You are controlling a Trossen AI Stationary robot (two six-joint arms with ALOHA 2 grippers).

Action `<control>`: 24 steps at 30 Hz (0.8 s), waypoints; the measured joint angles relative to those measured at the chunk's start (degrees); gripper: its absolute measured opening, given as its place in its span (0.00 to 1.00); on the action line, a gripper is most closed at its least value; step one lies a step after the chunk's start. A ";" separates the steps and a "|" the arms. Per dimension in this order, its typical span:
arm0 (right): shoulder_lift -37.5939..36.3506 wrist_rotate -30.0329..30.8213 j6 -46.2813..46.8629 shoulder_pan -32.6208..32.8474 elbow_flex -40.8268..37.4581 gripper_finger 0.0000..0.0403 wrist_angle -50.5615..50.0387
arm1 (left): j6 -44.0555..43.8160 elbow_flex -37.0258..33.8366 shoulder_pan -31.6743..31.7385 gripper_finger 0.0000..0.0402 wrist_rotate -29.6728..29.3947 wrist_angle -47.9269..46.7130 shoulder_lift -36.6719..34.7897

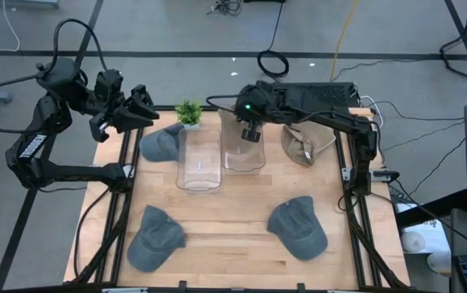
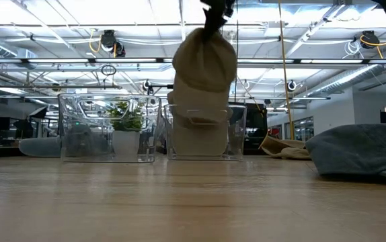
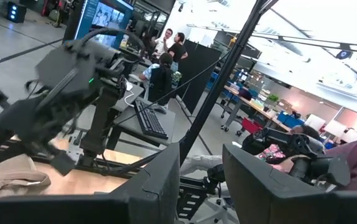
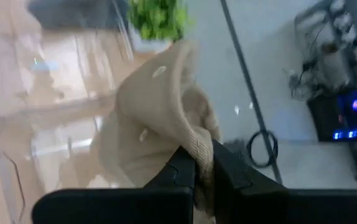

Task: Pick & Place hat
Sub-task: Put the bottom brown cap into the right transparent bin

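A beige hat [image 2: 203, 64] hangs from my right gripper [image 4: 196, 169], which is shut on it above the right clear bin [image 1: 243, 153]. The hat's lower part shows behind the bin's wall [image 2: 203, 138] in the low view. A second beige hat [image 1: 303, 145] lies on the table to the right of that bin. Three grey hats lie on the table: one [image 1: 160, 140] left of the left clear bin [image 1: 199, 161], two at the near side [image 1: 154, 238] [image 1: 298, 228]. My left gripper [image 3: 200, 180] is open, raised over the table's far left corner [image 1: 140, 110]. My right gripper pinches a bunched fold of the beige hat's fabric [image 4: 201, 148] between its two fingers, coming from above and pointing down. The hat hangs below the fingers, and its lower end reaches into the right clear bin [image 2: 203, 128].
A small green plant in a white pot [image 1: 189, 112] stands at the far edge beside the bins. Bare wood [image 1: 225, 216] lies between the bins and the two near grey hats. Black frame rails run along both sides of the table.
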 joint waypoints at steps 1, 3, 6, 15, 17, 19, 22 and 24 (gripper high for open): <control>0.05 -0.71 0.24 -0.22 -0.88 0.02 -0.13 | 0.01 0.00 0.00 0.32 -0.02 0.00 0.02; 0.08 -1.09 0.22 -0.55 -2.68 0.02 1.01 | -0.07 0.00 0.02 0.32 -0.02 0.00 0.02; 0.03 -1.14 -0.29 -0.83 -6.00 0.02 3.44 | -0.18 0.00 0.01 0.32 -0.01 0.00 0.02; 0.06 -5.53 -1.16 -2.14 -13.32 0.02 9.91 | -0.18 0.00 0.01 0.32 1.05 0.00 0.07; 0.06 -5.75 -1.60 -2.48 -14.31 0.02 11.80 | -0.18 0.00 0.02 0.32 1.07 0.00 0.09; 0.05 -5.87 -1.34 -3.15 -15.25 0.02 13.03 | -0.18 0.00 0.02 0.32 1.09 0.00 0.09; 0.01 -7.29 -1.31 -4.26 -17.34 0.02 14.53 | -0.29 0.00 0.00 0.32 1.09 0.00 0.09; 0.01 -8.70 -1.10 -4.77 -18.51 0.02 14.94 | -0.80 0.00 0.02 0.32 1.09 0.00 0.09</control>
